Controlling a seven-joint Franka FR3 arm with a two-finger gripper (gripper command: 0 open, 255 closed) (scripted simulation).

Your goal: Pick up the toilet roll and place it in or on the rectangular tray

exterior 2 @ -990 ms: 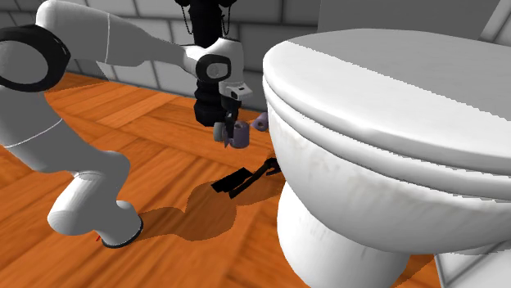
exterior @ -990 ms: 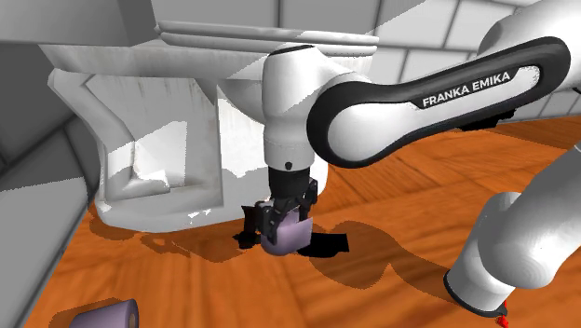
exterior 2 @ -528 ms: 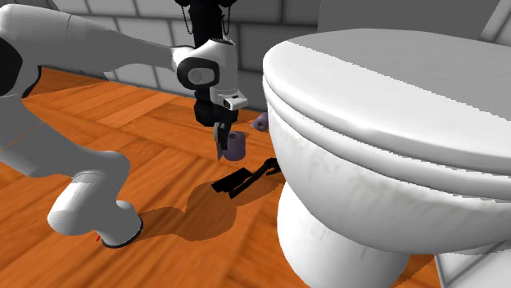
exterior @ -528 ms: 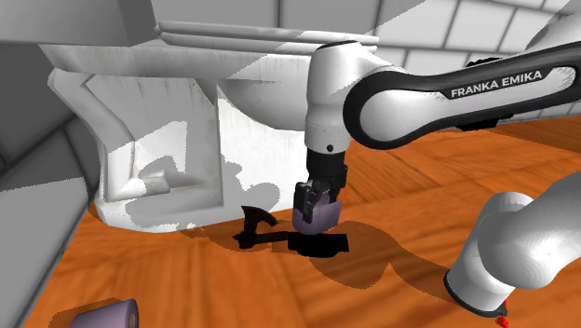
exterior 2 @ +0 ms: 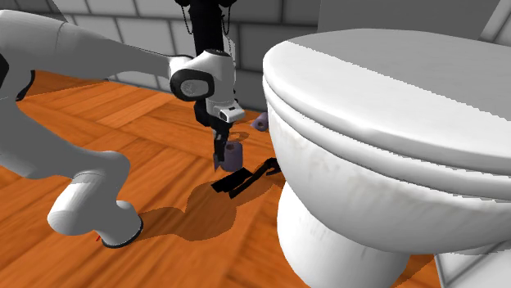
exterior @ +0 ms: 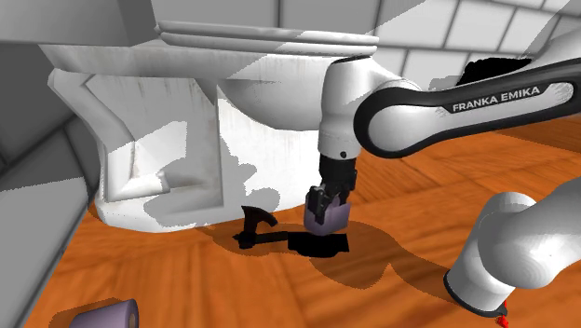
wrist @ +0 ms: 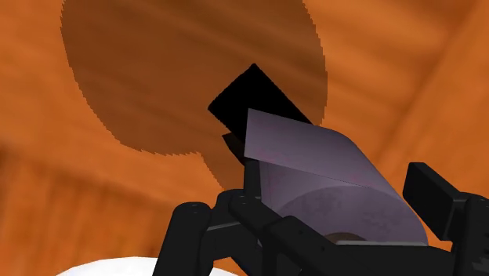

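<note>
Gripper [exterior: 322, 207] fingers clamp the mauve toilet roll [exterior: 332, 219], which hangs just above the black rectangular tray [exterior: 328, 246] at its six o'clock in the shoulder view. On the wooden floor [exterior: 391, 280], the white toilet [exterior: 158, 140] stands at ten o'clock.

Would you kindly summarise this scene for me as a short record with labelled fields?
Setting: wooden floor beside a white toilet
Pincer: shut on the purple toilet roll
Tray: black rectangular tray flat on the floor, below the held roll
Spare roll: second purple roll lying on the floor
Task state: roll not yet released
</note>
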